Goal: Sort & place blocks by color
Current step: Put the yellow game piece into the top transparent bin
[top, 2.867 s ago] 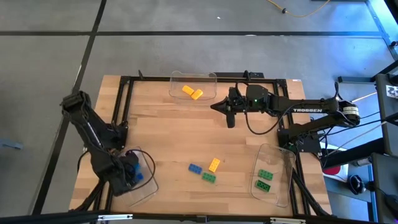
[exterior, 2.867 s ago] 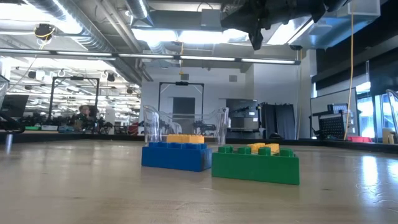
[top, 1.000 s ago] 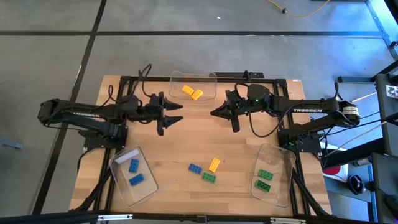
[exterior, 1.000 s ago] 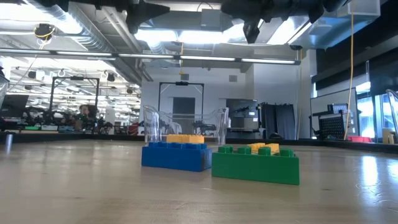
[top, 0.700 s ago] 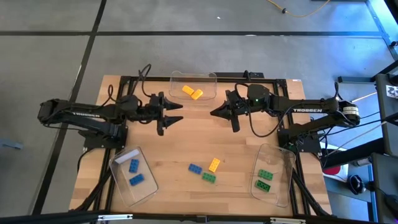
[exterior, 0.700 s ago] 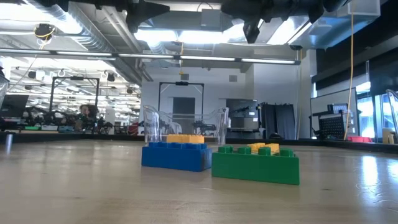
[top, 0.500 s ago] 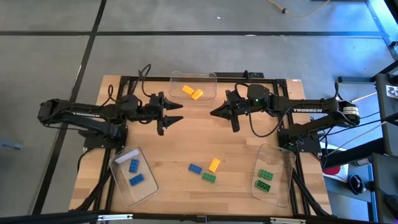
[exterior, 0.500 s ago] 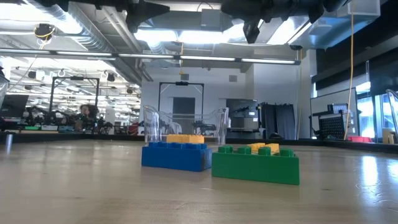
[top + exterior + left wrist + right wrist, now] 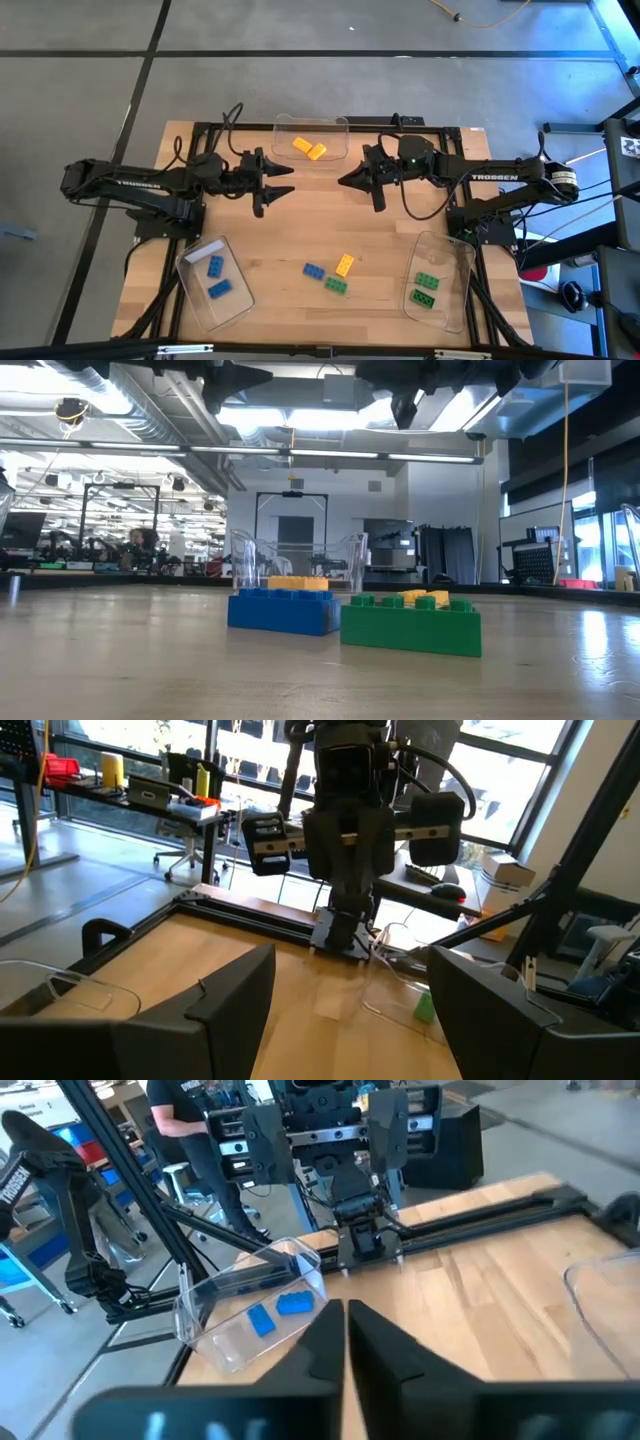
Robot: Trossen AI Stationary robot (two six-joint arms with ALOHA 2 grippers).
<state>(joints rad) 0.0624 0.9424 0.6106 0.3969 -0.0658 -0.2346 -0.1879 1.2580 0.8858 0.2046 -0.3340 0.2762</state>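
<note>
Three loose blocks lie flat mid-table toward the near edge: a blue one [image 9: 314,271], a yellow-orange one [image 9: 345,264] and a green one [image 9: 336,285]. In the low view the blue [image 9: 283,610] and green [image 9: 410,623] blocks stand side by side. My left gripper [image 9: 287,184] hovers open over the far left half of the table, pointing level toward the right edge. My right gripper [image 9: 347,180] faces it, shut and empty, high above the wood. Both are far from the loose blocks. In the left wrist view, my left gripper [image 9: 345,1010] has nothing between its wide-apart fingers.
A clear tray [image 9: 284,126] at the far edge holds two yellow-orange blocks. Another clear tray [image 9: 190,262] at the near left holds two blue blocks. A third [image 9: 452,250] at the near right holds two green ones. Bare wood lies between the trays.
</note>
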